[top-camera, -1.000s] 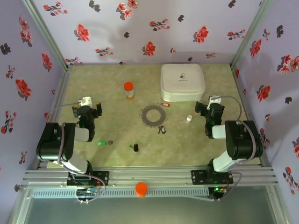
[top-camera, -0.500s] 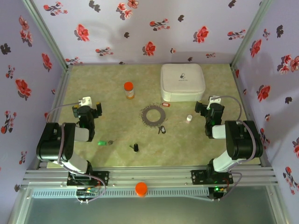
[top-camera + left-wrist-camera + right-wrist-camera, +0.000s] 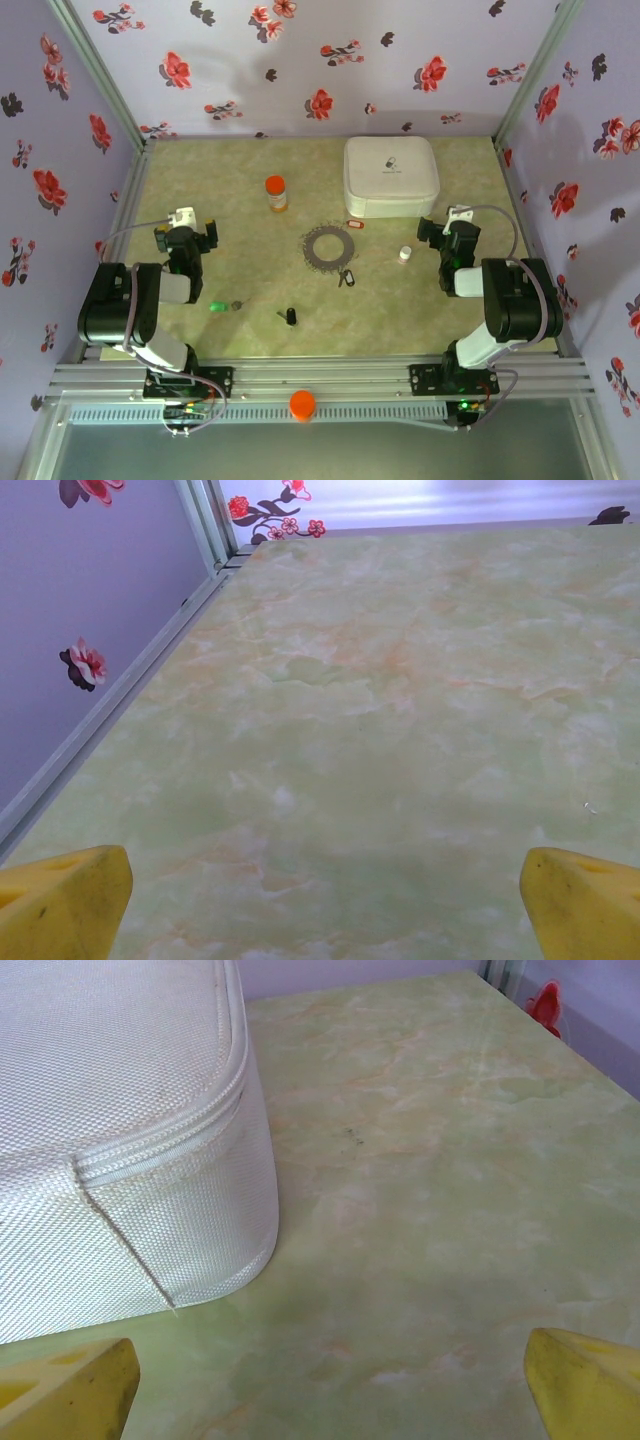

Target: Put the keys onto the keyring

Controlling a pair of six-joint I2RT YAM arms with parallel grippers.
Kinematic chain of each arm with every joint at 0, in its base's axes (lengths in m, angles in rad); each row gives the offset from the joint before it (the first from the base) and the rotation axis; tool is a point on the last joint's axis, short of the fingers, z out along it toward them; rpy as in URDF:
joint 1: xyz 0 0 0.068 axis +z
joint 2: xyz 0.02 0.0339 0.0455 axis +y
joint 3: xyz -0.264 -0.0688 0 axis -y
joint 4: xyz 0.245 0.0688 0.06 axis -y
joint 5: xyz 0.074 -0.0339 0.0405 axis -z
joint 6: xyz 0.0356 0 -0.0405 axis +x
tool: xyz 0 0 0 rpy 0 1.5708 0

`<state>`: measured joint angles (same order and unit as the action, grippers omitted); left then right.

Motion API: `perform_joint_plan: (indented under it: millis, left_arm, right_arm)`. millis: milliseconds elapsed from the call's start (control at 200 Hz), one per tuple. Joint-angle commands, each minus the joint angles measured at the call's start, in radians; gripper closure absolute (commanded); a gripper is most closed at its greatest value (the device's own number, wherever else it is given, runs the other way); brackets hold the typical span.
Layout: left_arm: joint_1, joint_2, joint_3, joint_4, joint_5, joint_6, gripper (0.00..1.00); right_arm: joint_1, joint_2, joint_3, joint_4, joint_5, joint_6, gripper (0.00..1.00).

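My left gripper (image 3: 186,237) is spread wide with nothing in it, hanging over bare table (image 3: 240,165) near the left wall. My right gripper (image 3: 449,236) is just as wide and just as empty, parked near the front right corner of the white case (image 3: 391,175).

That case is zipped shut, so no idea what's inside. The orange bottle (image 3: 276,193) stands upright with its cap on, left of the case, and I can't tell its contents either.

The keyring (image 3: 311,247) lies flat mid-table, roughly between my two grippers. The keys (image 3: 346,276) lie loose on the table:
- the red key (image 3: 355,224) sits between the ring and the case
- a dark key (image 3: 346,276) is just at the ring's near right edge
- the green key (image 3: 215,305) and the black key (image 3: 290,317) are closer to my bases, well apart from the ring

A small white bottle (image 3: 404,255) sits on the table between the ring and my right gripper.
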<state>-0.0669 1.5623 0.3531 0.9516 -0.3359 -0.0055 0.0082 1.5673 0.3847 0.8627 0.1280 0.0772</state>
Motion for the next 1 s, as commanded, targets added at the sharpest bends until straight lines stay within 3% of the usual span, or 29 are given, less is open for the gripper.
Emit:
perform_joint_plan:
  millis: [0,140,300,435,575,755,995]
  left_arm:
    - [0.012,-0.01,0.018,0.0,-0.006,-0.02,0.0]
    - [0.012,-0.03,0.009,0.001,-0.048,-0.046,0.0]
    - [-0.037,-0.038,-0.048,0.133,-0.061,0.021,0.0]
    - [-0.051,-0.065,-0.085,0.157,-0.095,0.043,0.0]
    - [-0.05,-0.329,0.071,-0.299,-0.142,0.023,0.0]
    - [-0.042,-0.465,0.166,-0.547,-0.128,-0.02,0.0]
    - [-0.092,-0.566,0.26,-0.92,0.0,-0.273,0.01]
  right_arm:
    - [-0.008,-0.004,0.017,0.005,-0.011,0.015,0.01]
    - [-0.008,-0.036,0.011,-0.001,0.046,0.031,0.01]
    - [0.01,-0.271,0.056,-0.256,0.03,0.005,0.01]
    - [0.013,-0.426,0.107,-0.41,0.049,0.094,0.01]
    - [0.029,-0.474,0.176,-0.579,0.01,0.149,0.01]
    - [0.066,-0.469,0.269,-0.748,-0.081,0.199,0.02]
    - [0.194,-0.385,0.449,-1.003,-0.271,0.201,0.12]
